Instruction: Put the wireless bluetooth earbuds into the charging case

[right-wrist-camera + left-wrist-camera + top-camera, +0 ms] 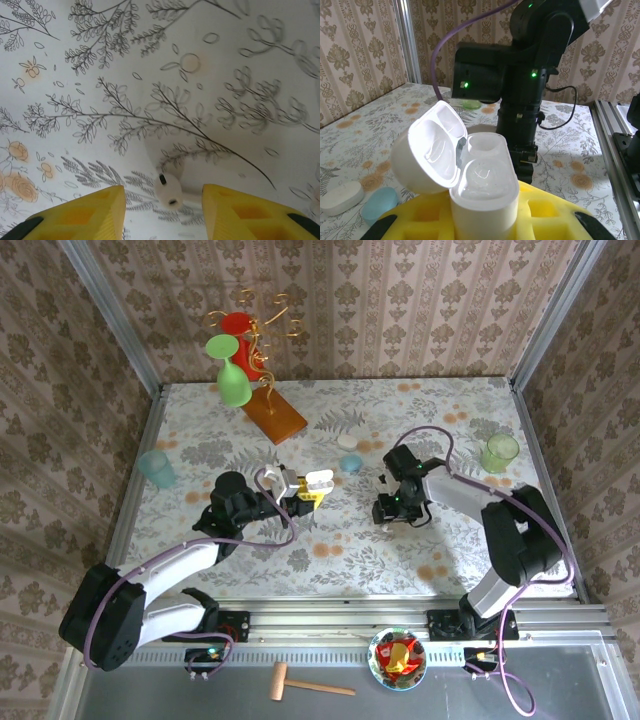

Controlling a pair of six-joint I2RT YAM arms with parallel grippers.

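**Charging case**: white, lid swung open to one side, both wells facing up and empty. Pinched low on its body by the left gripper, raised above the table near its middle.

**Earbud**: white, lying on the floral table between the spread yellow fingers of the right gripper, touching neither. Bulb toward the camera, stem apparently running off toward the right-hand finger.

**Step in hand, as judged:** pick-up of the earbud, insertion not yet begun.

**Handling notes:**
- Centre on the bulb before descending.
- Lower until the pads bracket it just above the tabletop.
- Close slowly. Small, smooth and rounded, so likely to roll or squirt out under an off-centre squeeze.
- Lift straight up, then carry to the open case, stem downward into a well.

**Also on the table:** second white case and pale blue case, farther back, untouched.
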